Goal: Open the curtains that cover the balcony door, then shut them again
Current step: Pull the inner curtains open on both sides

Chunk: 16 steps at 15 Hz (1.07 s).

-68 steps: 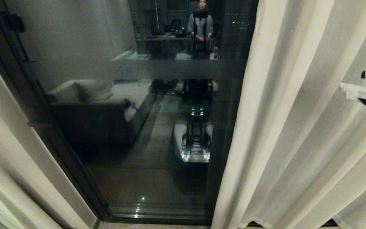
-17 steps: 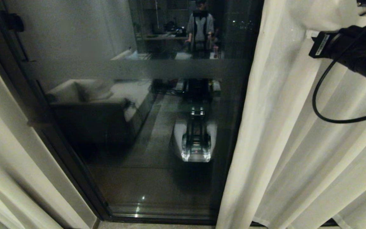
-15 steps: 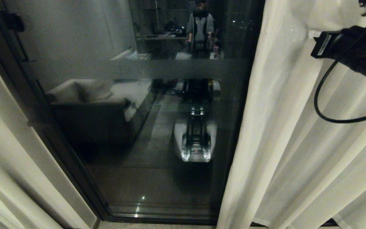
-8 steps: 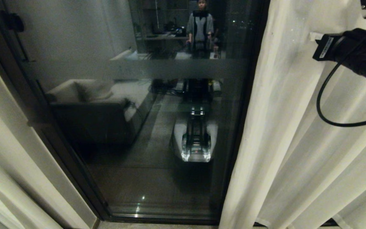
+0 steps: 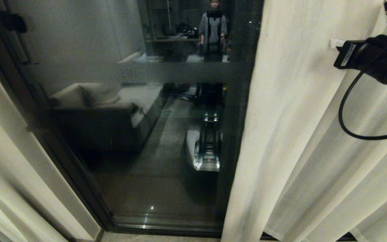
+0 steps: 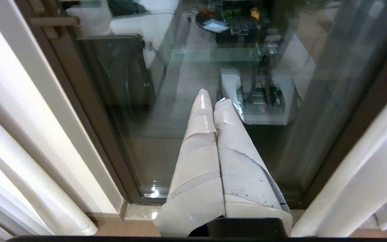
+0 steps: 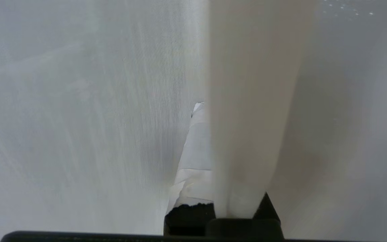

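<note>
The right gripper [image 7: 202,111] is pressed together among the folds of the right curtain panel [image 5: 301,134] — one fold drapes over it in the right wrist view, hiding most of it, and whether any cloth is pinched I cannot tell (only one taped fingertip [image 7: 197,108] shows). The left gripper [image 6: 212,99] hangs low before the glass, its taped fingers clenched on nothing. Between the right panel and the left curtain panel [image 5: 2,158] the balcony door [image 5: 139,111] stands uncovered — dark frame, with a sofa [image 5: 92,111] and a standing person [image 5: 212,28] reflected in its pane.
</note>
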Available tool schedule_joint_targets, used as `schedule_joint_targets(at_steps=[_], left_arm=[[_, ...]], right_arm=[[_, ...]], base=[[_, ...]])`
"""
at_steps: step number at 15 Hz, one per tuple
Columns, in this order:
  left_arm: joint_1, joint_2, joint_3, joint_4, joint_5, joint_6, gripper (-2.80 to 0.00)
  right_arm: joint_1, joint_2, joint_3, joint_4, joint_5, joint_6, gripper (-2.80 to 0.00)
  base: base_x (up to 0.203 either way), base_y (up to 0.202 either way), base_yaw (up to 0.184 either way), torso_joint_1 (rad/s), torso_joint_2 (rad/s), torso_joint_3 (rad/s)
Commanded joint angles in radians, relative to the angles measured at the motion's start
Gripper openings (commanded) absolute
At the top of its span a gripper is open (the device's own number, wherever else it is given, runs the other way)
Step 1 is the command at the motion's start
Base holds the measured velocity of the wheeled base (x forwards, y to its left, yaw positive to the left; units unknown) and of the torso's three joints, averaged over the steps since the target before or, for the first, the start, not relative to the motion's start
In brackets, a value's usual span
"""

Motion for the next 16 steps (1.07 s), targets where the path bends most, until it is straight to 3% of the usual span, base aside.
schedule_joint_targets(at_steps=[1, 16], left_arm=[[0.0, 0.0, 0.0, 0.0, 0.002, 0.0, -2.8], [0.0, 0.0, 0.0, 0.0, 0.004, 0.0, -2.8]], right_arm=[[0.001, -0.003, 0.003, -0.004, 0.001, -0.001, -2.8], [-0.039, -0.015, 0.064, -0.04, 0.001, 0.004, -2.8]], base=[[0.0, -0.198, 0.0, 0.012, 0.0, 0.007], [0.0, -0.192, 0.003, 0.004, 0.0, 0.002]])
